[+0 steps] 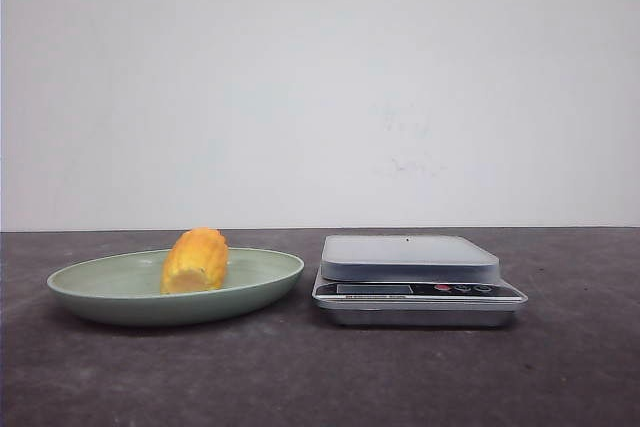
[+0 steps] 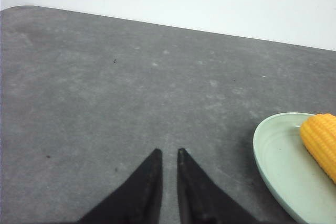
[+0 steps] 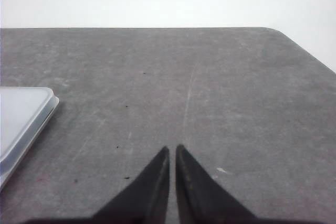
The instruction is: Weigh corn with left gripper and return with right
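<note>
Left gripper (image 2: 169,155): black tapered fingers, tips drawn close with only a narrow slit between them, nothing held. It hangs over bare grey table (image 2: 105,93), with the plate's rim near it on the side toward the middle. Not seen in the front view.

Plate (image 1: 120,299): pale green, oval, shallow. Stands on the left half of the table, toward the front edge, just beside the scale without touching it. From the left wrist camera only one curved end of the plate (image 2: 278,156) shows.

Corn (image 1: 196,260): short stubby cob, yellow-orange, kernel rows ribbed, ends rounded. Lies inside the plate, a little right of the plate's middle, resting on the plate's floor. One end of the corn (image 2: 321,142) shows from the left wrist camera, well inside the rim. No gripper touches it.

Scale (image 1: 415,277): silver kitchen scale, flat grey weighing platform on top, dark front panel with a display window and small buttons. Stands at the middle of the table, right of the plate. Platform bare. Display reading too small to tell. A corner of the scale (image 3: 23,119) shows from the right wrist camera.

Right gripper (image 3: 172,149): black tapered fingers, tips nearly together, a thin gap only, nothing held. Over bare table well short of its far right corner, scale off to one side.
</note>
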Controlling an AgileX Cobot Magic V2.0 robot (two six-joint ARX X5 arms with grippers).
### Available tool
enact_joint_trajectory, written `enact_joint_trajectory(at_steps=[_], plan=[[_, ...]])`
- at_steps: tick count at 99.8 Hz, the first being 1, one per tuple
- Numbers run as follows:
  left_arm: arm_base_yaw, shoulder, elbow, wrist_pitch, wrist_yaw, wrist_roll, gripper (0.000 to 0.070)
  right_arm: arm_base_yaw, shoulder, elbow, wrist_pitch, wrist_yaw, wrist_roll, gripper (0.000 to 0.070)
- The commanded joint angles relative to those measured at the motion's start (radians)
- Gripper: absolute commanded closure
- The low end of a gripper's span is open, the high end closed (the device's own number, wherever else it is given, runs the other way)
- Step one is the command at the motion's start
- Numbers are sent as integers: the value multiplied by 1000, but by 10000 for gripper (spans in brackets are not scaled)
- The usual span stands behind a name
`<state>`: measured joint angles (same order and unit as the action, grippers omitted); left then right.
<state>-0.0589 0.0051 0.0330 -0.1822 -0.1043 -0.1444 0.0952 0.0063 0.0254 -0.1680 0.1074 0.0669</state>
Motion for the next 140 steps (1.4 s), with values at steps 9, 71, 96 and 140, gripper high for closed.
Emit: enact_joint_trajectory(at_steps=[9,71,96,140], plan=[[2,-2,-16,-6,0,13,682,-1,-2,-5,11,1,-8,684],[2,-2,-16,-5,-2,13,682,-2,-2,-5,49,44,-154,684],[2,-2,-16,-5,-2,13,682,-2,-2,-5,75,43,-154,684],[2,-1,-15,17,2,-53,687,0,-2,-3,130,-59,79,697]])
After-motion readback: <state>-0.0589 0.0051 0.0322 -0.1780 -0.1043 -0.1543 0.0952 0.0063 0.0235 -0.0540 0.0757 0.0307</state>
